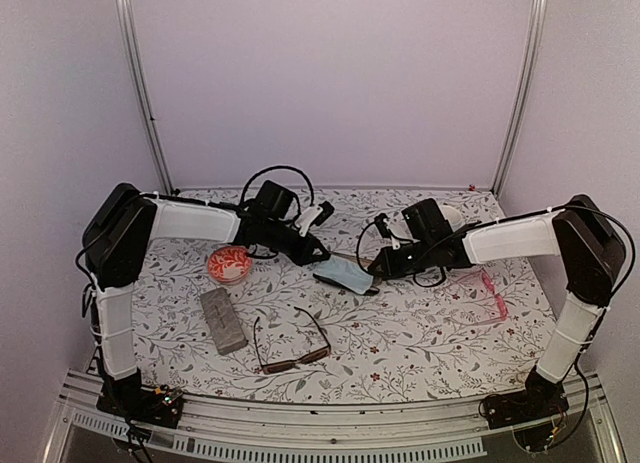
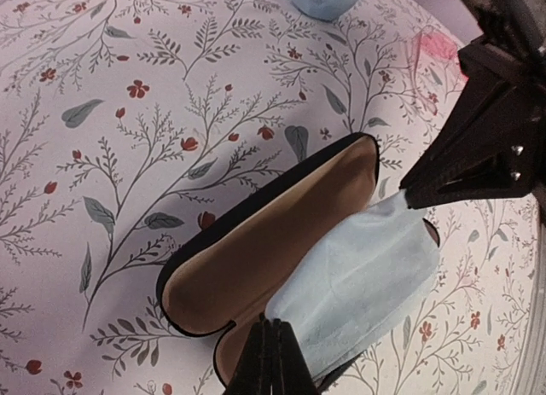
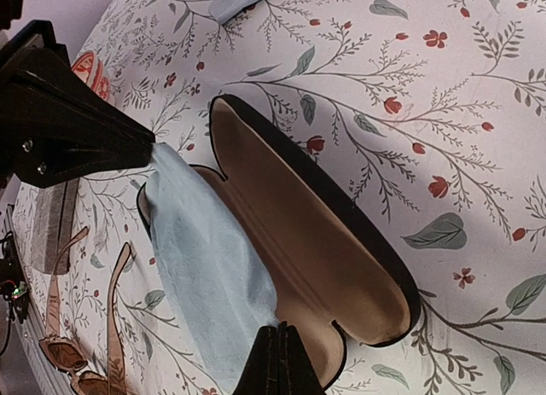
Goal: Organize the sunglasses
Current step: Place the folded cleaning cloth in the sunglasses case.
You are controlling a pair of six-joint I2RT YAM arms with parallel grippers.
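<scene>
The brown-framed sunglasses (image 1: 292,351) lie unfolded near the table's front, also showing in the right wrist view (image 3: 64,348). The pink-framed sunglasses (image 1: 493,293) lie at the right, under the right forearm. At mid-table a black oval case (image 2: 247,241) lies open, its tan lining up (image 3: 341,250). A pale blue cloth (image 1: 345,276) stretches over its lower half (image 2: 358,284). My left gripper (image 1: 318,253) is shut on one end of the cloth (image 3: 205,267). My right gripper (image 1: 377,268) is shut on the other end. Neither gripper touches any sunglasses.
A grey rectangular case (image 1: 222,320) lies at the front left beside the brown pair. A round red-pink dish (image 1: 230,263) sits behind it. Metal posts and pale walls bound the back and sides. A metal rail runs along the near edge.
</scene>
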